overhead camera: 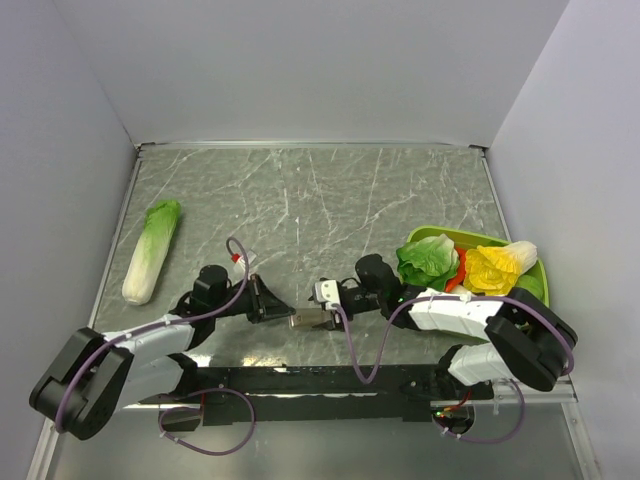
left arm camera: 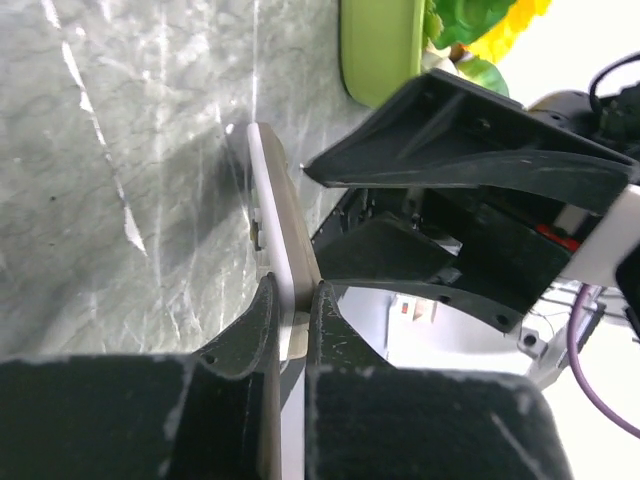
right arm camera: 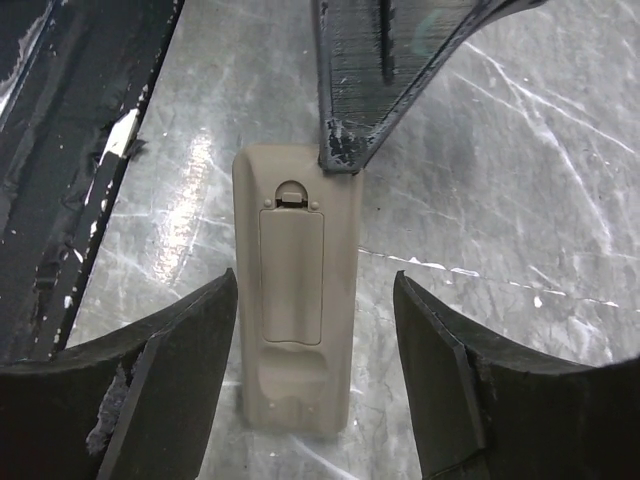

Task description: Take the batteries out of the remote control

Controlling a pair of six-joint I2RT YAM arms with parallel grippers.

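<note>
The left gripper is clamped on 1 end of the slim grey-tan plastic remote control, low over the grey marbled table. The right gripper stands open astride it. The battery cover is on, so hold firm and press 1 fingertip at its latch.

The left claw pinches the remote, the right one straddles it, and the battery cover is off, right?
No: the battery cover is still on the remote control, shown in the right wrist view. The left gripper does pinch it; the right gripper straddles it.
</note>
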